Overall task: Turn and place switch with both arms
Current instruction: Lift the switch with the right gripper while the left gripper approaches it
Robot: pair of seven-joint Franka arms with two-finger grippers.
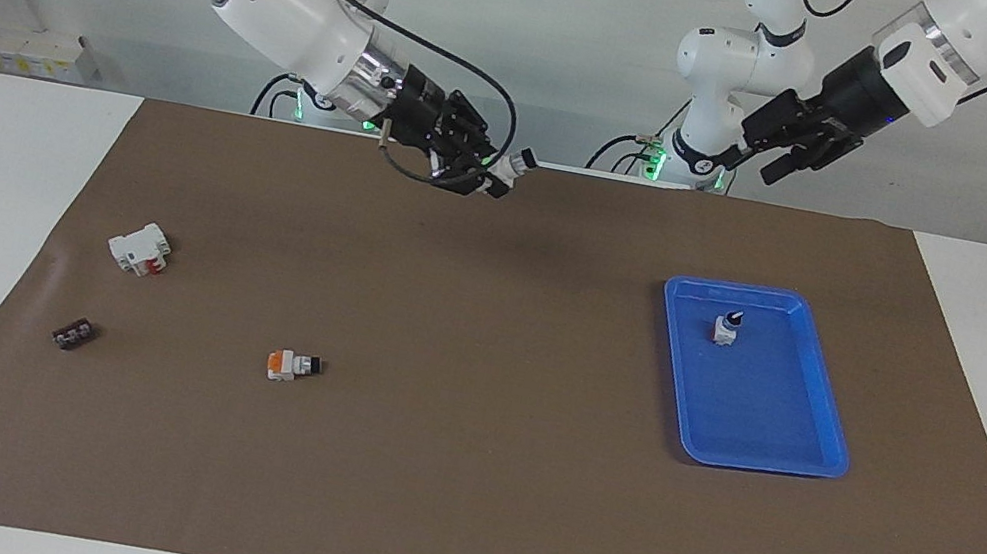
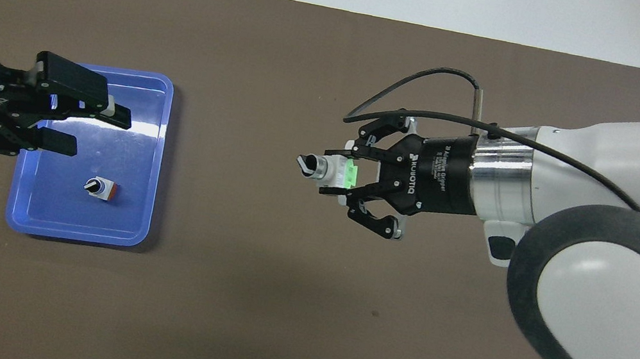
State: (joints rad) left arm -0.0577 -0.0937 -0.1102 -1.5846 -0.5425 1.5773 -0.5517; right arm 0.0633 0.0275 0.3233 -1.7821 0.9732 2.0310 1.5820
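Overhead view: right end effector (image 2: 353, 175) pinches the small selector switch with green block, white middle and black knob tip (image 2: 331, 170), held in the air over bare brown mat mid-table, knob toward the left arm. Left end effector (image 2: 83, 124), fingers spread, hovers over the shallow blue plastic tray (image 2: 148, 177). Judged light, rigid, smooth-sided; free knob end suits the handover grip.

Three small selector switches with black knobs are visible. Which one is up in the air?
The green-ended switch, clamped in the right gripper over the brown mat. The orange-ended switch lies on the mat; the third switch stands in the blue tray.
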